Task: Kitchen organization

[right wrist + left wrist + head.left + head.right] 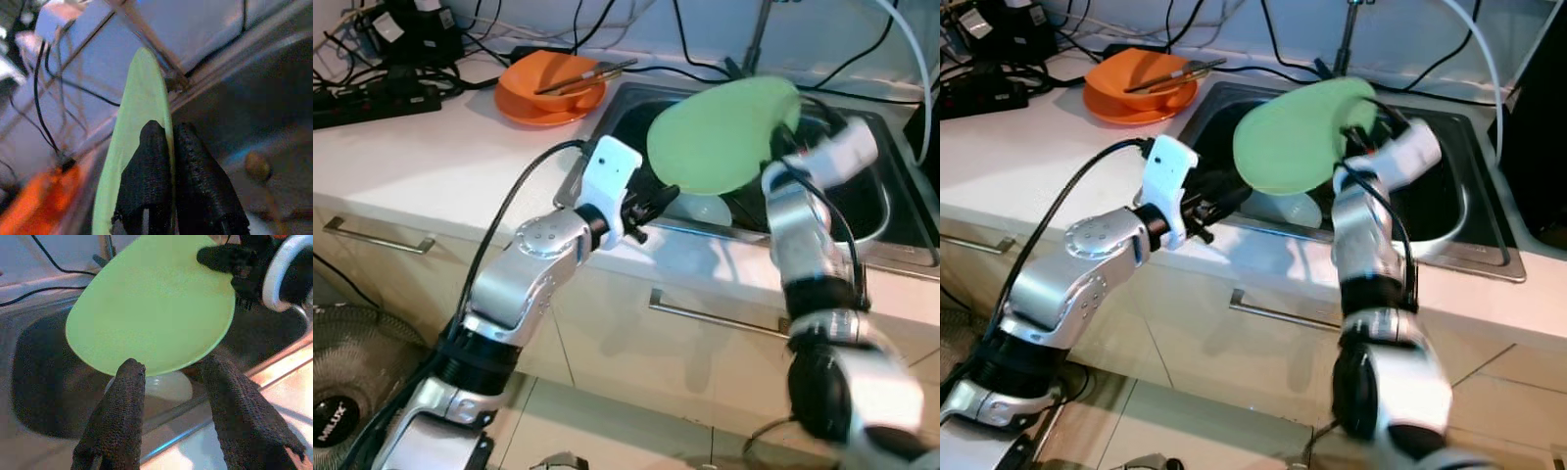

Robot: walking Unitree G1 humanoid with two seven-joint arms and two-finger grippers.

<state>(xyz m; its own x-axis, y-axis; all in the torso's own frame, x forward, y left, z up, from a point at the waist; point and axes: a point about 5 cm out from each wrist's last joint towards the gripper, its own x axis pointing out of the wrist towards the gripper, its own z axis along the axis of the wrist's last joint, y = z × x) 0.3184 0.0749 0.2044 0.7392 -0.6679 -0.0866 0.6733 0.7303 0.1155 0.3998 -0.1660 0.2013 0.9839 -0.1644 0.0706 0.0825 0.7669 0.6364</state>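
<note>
Nearest, the left gripper hovers over the sink's front rim, its two coarse, knit-textured black fingers spread apart and holding nothing. Just beyond them a smooth, matte green plate, round and thin-edged, hangs tilted above the steel sink. The right gripper pinches the plate's rim. Below lies a pale dish. Farther back, an orange bowl rests on the white counter, utensils across it.
</note>
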